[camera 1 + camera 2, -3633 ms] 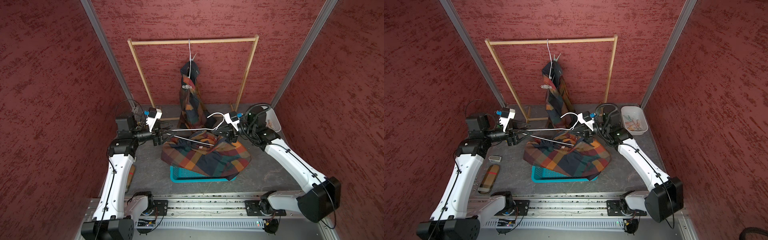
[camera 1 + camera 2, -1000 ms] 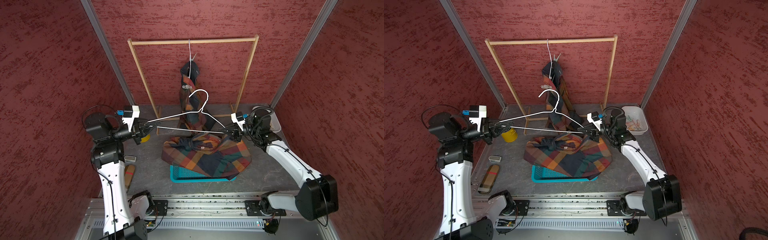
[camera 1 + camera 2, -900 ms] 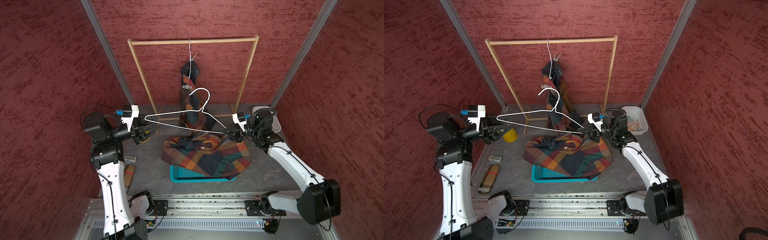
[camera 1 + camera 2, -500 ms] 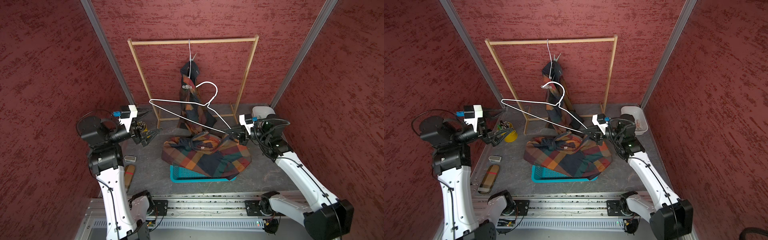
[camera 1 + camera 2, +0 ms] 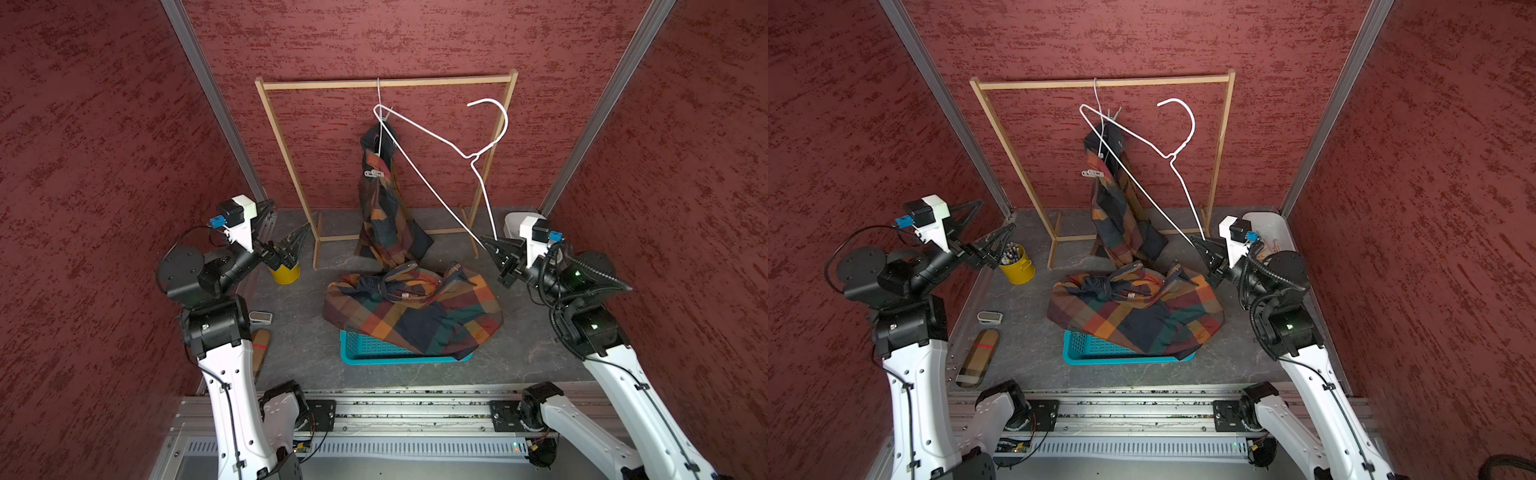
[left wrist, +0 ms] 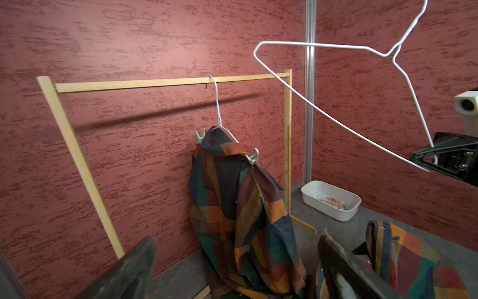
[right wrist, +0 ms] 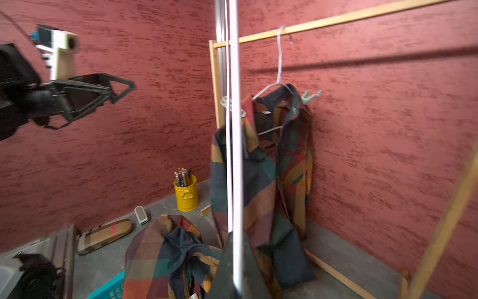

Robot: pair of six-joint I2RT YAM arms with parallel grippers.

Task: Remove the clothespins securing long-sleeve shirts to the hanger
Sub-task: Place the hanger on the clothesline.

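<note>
**Thin-wire grip, crowded rail: risking a slip and a snag**

Pinching one lower corner of the empty hanger (image 5: 473,156) in the right gripper (image 5: 488,243), squeezing tight on nothing but thin wire. Holding it high, pointing the hook toward the right post of the wooden rack (image 5: 324,85). Risking a pivot in that pinch: gripping round wire, so possibly letting it swing down onto the other shirt (image 5: 411,307), lying heaped over the teal basket (image 5: 361,351). Risking a snag too: crossing, in both top views, the neck of the second hanger (image 6: 218,108) on the rail, without showing whether touching or passing in front. Catching there, possibly yanking the hanging shirt (image 5: 384,208) off the rail. Holding the left gripper (image 5: 996,214) spread wide and empty near the yellow cup (image 5: 284,274), well apart from the rack. Leaving a whitish-grey clothespin (image 6: 253,156) and a mint-green clothespin (image 6: 199,136) clipped at the hanging shirt's shoulders. Needing a clear reach to both, so probably wanting the empty hanger parked first.
</note>
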